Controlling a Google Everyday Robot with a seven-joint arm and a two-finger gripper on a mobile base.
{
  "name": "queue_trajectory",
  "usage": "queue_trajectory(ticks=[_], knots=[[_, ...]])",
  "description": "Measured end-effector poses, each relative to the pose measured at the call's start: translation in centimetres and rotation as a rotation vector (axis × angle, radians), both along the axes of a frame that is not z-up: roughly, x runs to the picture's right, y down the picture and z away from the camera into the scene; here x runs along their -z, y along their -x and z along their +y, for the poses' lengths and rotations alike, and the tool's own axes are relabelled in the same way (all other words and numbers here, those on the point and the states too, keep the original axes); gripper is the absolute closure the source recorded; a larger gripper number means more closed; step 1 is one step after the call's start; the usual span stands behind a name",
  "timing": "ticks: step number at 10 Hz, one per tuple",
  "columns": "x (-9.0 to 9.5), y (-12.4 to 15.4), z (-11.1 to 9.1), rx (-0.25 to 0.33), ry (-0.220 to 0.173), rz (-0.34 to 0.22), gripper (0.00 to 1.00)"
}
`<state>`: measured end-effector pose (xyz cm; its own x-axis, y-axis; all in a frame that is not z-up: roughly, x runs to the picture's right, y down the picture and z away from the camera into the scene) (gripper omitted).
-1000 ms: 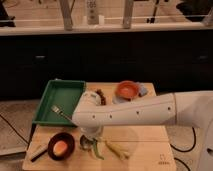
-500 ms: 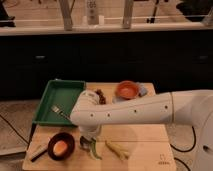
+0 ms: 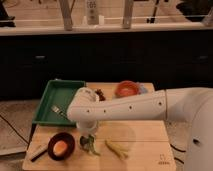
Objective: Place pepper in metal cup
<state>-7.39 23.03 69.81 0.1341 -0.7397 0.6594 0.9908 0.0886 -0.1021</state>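
Observation:
The pepper (image 3: 93, 148) is dark green and slender. It is held in my gripper above the wooden table (image 3: 145, 145), just right of the black bowl with orange inside (image 3: 61, 146). My gripper (image 3: 87, 140) hangs from the white arm (image 3: 130, 107), points down, and holds the pepper by its left end. The metal cup does not show clearly; the arm and gripper may hide it.
A paler yellow-green piece (image 3: 116, 149) lies right of the pepper. A green tray (image 3: 50, 97) with a fork (image 3: 57, 110) stands at the back left. An orange bowl (image 3: 127, 89) and a dark item (image 3: 100, 93) stand at the back. A dark utensil (image 3: 39, 154) lies by the black bowl.
The arm has barely shifted, and the pepper has moved left with it. Nothing else has moved.

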Motion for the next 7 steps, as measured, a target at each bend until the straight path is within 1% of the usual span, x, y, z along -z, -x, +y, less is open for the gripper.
queue_trajectory(ticks=[1, 2, 6, 7], knots=[[-0.1, 0.22, -0.02, 0.0, 0.005, -0.004, 0.89], [-0.15, 0.41, 0.03, -0.001, 0.01, -0.008, 0.8], [-0.47, 0.67, 0.14, -0.018, 0.03, -0.011, 0.37], [-0.57, 0.71, 0.04, -0.021, 0.032, -0.012, 0.28]])
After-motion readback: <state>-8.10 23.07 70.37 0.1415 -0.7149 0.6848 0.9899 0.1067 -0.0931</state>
